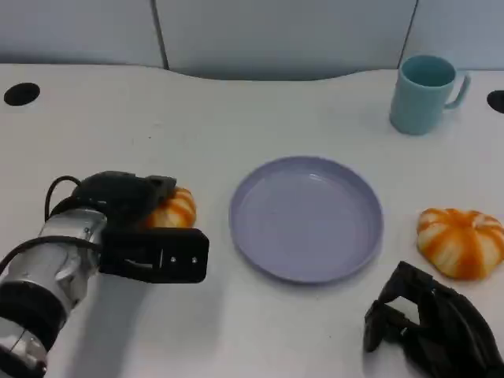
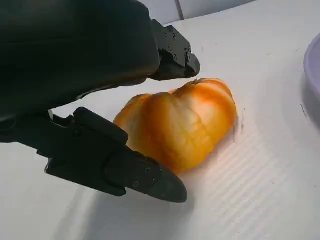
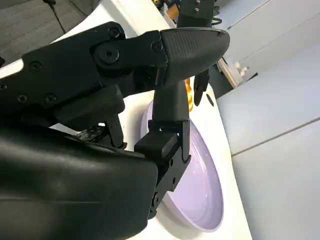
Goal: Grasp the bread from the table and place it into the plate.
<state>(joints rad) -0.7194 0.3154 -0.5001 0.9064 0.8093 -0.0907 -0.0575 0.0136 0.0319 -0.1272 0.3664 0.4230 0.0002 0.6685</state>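
Note:
An orange-and-white striped bread point(image 1: 178, 209) lies on the white table just left of the lilac plate point(image 1: 305, 216). My left hand point(image 1: 132, 224) reaches over it from the left. In the left wrist view its fingers point(image 2: 125, 170) straddle the bread point(image 2: 180, 122), one above and one below, close to it but not clearly pressing on it. The bread still rests on the table. The plate's rim point(image 2: 314, 75) shows beyond it. My right hand point(image 1: 429, 324) rests at the front right, holding nothing, with the plate point(image 3: 200, 200) ahead of its fingers point(image 3: 170, 105).
A second striped bread point(image 1: 461, 241) lies right of the plate, just beyond my right hand. A teal cup point(image 1: 424, 93) stands at the back right. Black cable holes point(image 1: 21, 94) sit at the table's far corners.

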